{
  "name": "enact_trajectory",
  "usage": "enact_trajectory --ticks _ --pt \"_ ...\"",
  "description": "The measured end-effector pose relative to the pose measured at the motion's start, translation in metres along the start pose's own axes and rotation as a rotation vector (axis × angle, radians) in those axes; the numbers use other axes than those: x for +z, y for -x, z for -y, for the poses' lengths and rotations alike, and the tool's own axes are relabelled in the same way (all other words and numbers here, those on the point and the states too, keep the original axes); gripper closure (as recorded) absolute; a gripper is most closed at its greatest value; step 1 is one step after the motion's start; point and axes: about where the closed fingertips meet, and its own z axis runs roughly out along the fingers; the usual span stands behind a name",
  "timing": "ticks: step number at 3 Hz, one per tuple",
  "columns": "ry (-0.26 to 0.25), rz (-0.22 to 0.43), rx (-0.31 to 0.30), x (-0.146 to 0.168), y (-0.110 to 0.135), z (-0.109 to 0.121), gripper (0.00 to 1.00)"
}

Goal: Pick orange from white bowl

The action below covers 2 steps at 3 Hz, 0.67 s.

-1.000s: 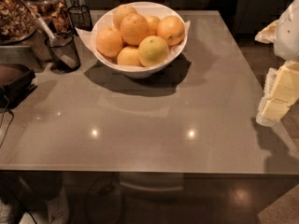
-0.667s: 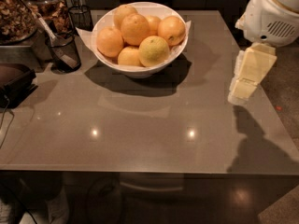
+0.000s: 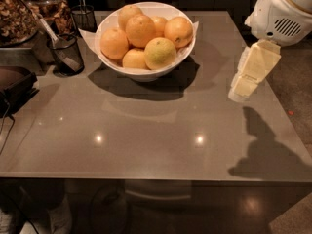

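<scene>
The large, round, deep-coloured orange (image 3: 140,29) sits at the top of the pile in the wide white ceramic bowl (image 3: 146,73). It touches the paler oranges around it, and they hide its underside. A yellow-green tinged fruit (image 3: 160,52) lies just in front of it, against the bowl's near rim.

The bowl stands toward the far edge of the glossy grey table (image 3: 146,130), lined with a white paper sheet (image 3: 87,35) of which only the corners show. To the left, a black wire-mesh cup (image 3: 66,53) holds a utensil. Behind it, a glass jar of dried pieces (image 3: 51,8) is cut off by the frame.

The cream-coloured pincer (image 3: 238,92) hangs over the table's right side, well apart from the bowl. It is tilted, with its tip pointing down and to the left. Whether the pincer is open or closed cannot be told. The white rounded arm housing (image 3: 287,13) above it is cut off at the top right corner.
</scene>
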Motion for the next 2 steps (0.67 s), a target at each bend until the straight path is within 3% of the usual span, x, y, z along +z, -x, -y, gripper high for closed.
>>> enact_trajectory --ticks 1,2 --pt "0.003 0.097 0.121 0.011 0.022 0.030 0.00" --pt "0.016 0.132 0.173 0.023 0.045 0.061 0.00"
